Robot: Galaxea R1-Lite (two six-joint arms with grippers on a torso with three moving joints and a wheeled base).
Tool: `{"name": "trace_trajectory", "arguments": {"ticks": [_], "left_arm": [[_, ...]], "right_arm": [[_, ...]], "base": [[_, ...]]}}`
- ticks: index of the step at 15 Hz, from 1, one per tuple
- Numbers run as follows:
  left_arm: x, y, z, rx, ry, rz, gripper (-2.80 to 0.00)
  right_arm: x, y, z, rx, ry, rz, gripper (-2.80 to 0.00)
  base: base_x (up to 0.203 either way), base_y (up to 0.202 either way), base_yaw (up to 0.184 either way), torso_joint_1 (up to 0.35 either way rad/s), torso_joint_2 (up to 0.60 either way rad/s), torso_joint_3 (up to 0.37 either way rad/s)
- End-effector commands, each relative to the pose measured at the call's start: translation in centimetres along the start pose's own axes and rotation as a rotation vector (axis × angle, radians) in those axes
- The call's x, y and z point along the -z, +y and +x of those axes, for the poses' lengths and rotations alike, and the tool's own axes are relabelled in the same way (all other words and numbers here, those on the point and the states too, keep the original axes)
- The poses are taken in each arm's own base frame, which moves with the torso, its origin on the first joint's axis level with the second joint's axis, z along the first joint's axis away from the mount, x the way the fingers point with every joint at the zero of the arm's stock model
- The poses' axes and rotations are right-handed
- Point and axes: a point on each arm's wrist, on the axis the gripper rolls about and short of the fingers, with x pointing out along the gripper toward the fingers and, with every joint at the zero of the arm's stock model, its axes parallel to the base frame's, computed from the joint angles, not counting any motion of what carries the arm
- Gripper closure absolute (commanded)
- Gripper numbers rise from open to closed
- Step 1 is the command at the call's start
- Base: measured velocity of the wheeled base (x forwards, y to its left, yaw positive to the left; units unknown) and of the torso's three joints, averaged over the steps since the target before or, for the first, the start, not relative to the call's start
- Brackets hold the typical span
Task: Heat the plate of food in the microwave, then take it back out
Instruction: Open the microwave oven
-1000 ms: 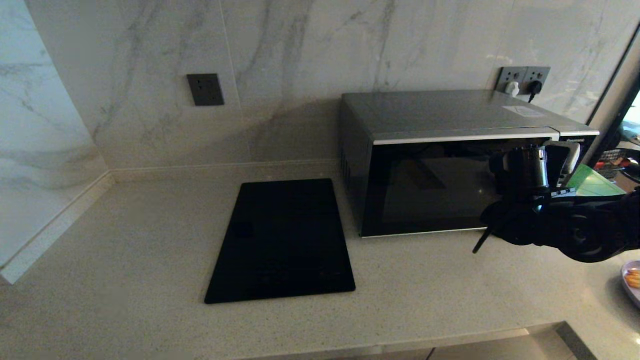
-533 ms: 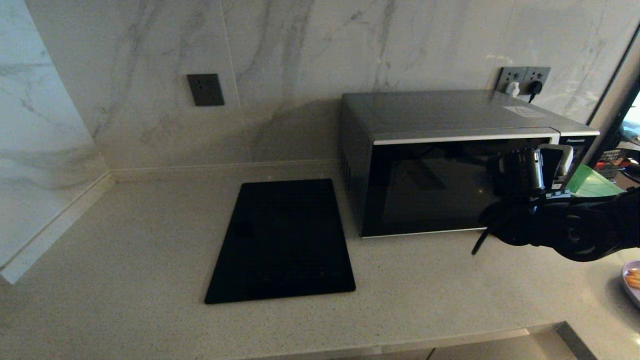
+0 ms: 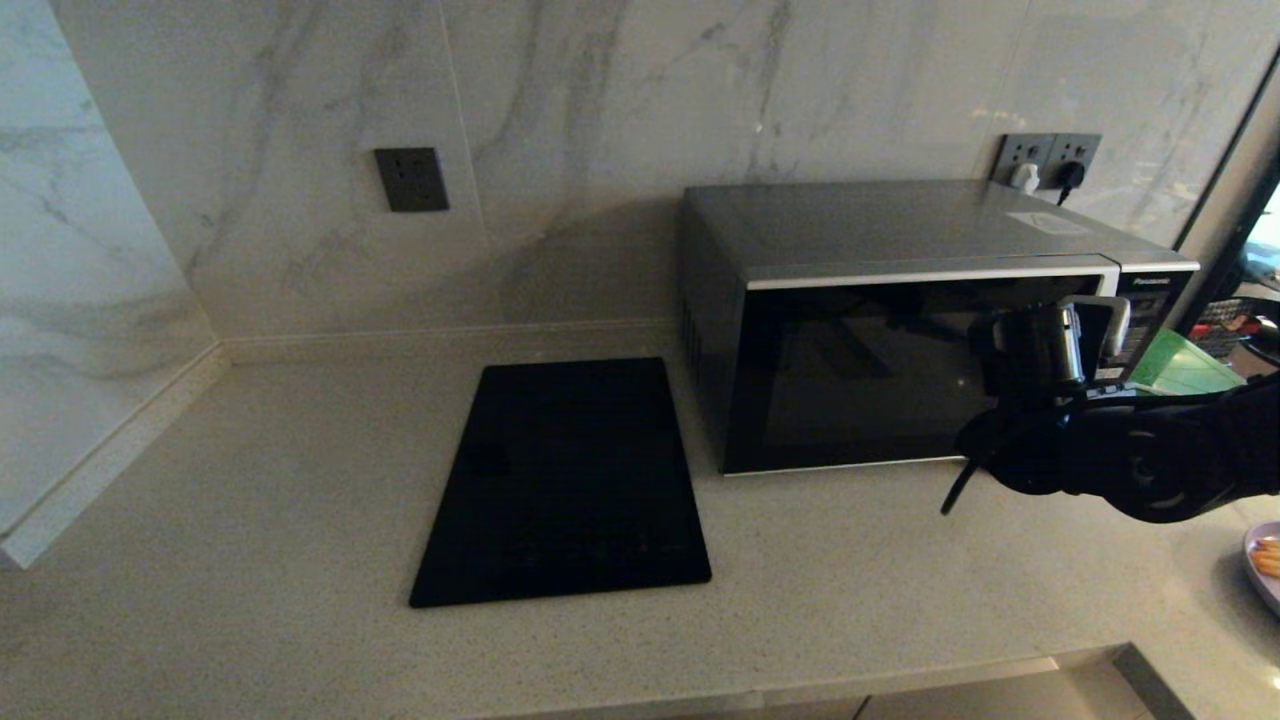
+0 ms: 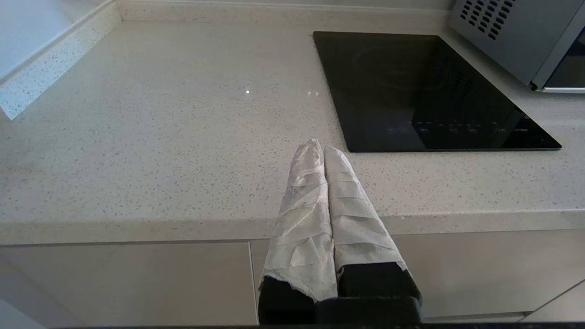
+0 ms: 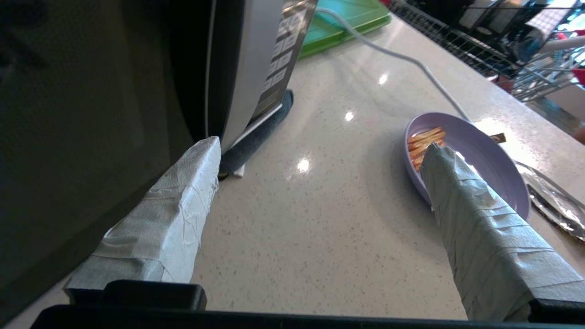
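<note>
Plate of food (image 5: pixel 475 155): lavender, round, rested on the speckled countertop (image 3: pixel 250 480) to the right of the microwave (image 3: pixel 900 330), apart from it; carried orange-yellow sticks at its far side; seen only as a sliver at the right edge of the head view (image 3: pixel 1265 565).

Microwave: stood against the marble wall, dark glass door shut, button panel (image 5: pixel 279 59) at its right end.

Right gripper (image 5: pixel 320 169): held low in front of the microwave's right front corner, jaws set wide apart, nothing between them. One taped finger (image 5: pixel 178 205) lay close beside the door's lower right edge; contact could not be judged. Other finger (image 5: pixel 470 205) overlapped the plate's near rim in the wrist view; contact likewise undetermined.

Left gripper (image 4: pixel 323 148): parked below and in front of the counter edge, taped fingers pressed together, empty.

Surroundings: flat black panel (image 3: pixel 570 480) lay left of the microwave; green board (image 5: pixel 347 23) lay beyond the microwave's right side; white cable (image 5: pixel 411 64) ran across the counter toward the plate; foil-like sheet (image 5: pixel 553 201) lay just beside the plate.
</note>
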Motion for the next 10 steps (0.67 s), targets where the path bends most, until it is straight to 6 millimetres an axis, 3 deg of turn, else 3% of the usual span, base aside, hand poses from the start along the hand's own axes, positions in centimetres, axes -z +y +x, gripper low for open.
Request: {"name": "trace_trajectory", "arguments": {"ticks": [1,5,10], "left_arm": [[0.0,0.0,0.0,0.0,0.002,-0.001,0.0],[0.0,0.0,0.0,-0.001,0.001,-0.001,0.0],[0.0,0.0,0.0,0.0,0.0,-0.001,0.0]], "right_arm": [[-0.2,-0.4,1.0,0.03,0.004,0.012,-2.8],[0.5,0.0,3.4,0.051,0.032,0.021,-2.8],[1.1,0.6,4.7,0.019,0.062,0.071,-2.8]], "base": [[0.0,0.0,0.0,0.0,0.0,0.0],[0.0,0.0,0.0,0.0,0.0,0.0],[0.0,0.0,0.0,0.0,0.0,0.0]]}}
